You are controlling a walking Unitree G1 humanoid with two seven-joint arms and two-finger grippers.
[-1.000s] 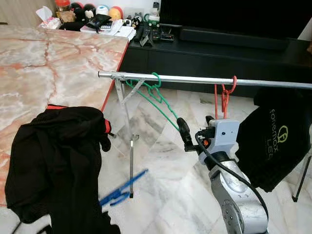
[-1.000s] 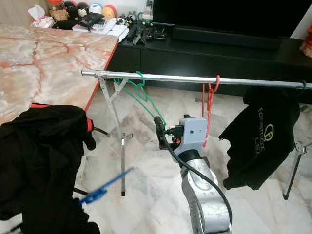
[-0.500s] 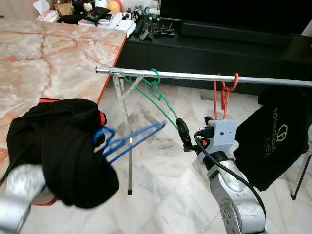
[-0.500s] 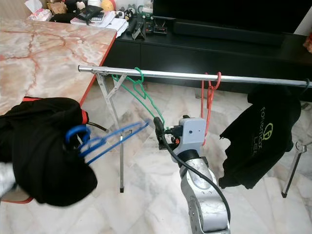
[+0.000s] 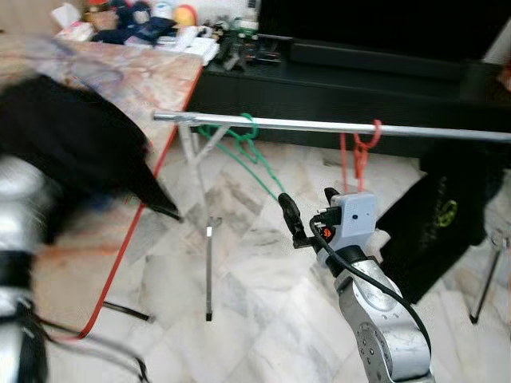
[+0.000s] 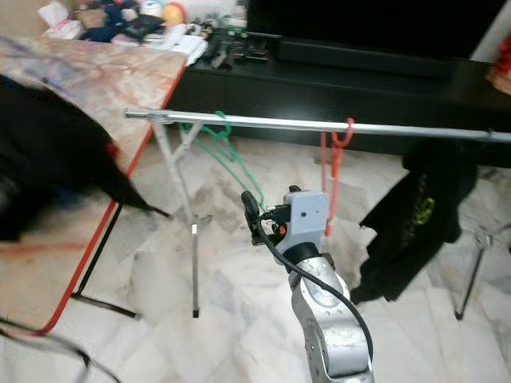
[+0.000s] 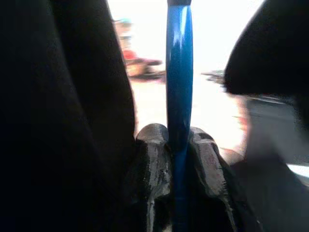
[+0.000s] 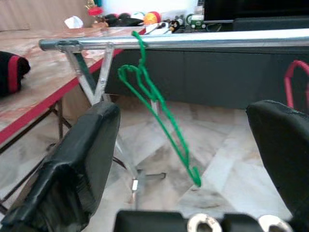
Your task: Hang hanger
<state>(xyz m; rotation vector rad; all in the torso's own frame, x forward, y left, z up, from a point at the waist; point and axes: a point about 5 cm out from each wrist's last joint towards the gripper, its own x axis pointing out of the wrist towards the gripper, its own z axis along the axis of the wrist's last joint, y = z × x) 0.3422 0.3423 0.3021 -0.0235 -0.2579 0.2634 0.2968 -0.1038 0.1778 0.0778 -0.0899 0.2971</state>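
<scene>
A blue hanger point(image 7: 179, 96) is clamped between the fingers of the left end effector point(image 7: 179, 159), with a black garment point(image 5: 76, 152) draped around it, raised at the left above the marble table point(image 5: 136, 72). The right end effector point(image 8: 193, 159), fingers apart, is near a green hanger point(image 5: 251, 152) hanging on the metal rail point(image 5: 319, 126). A red hanger point(image 5: 363, 152) and a black shirt point(image 5: 447, 215) hang farther right.

Metal rail point(image 5: 319, 126) bearing green hanger point(image 5: 254, 152), red hanger point(image 5: 361, 152), black shirt point(image 5: 443, 215)
</scene>
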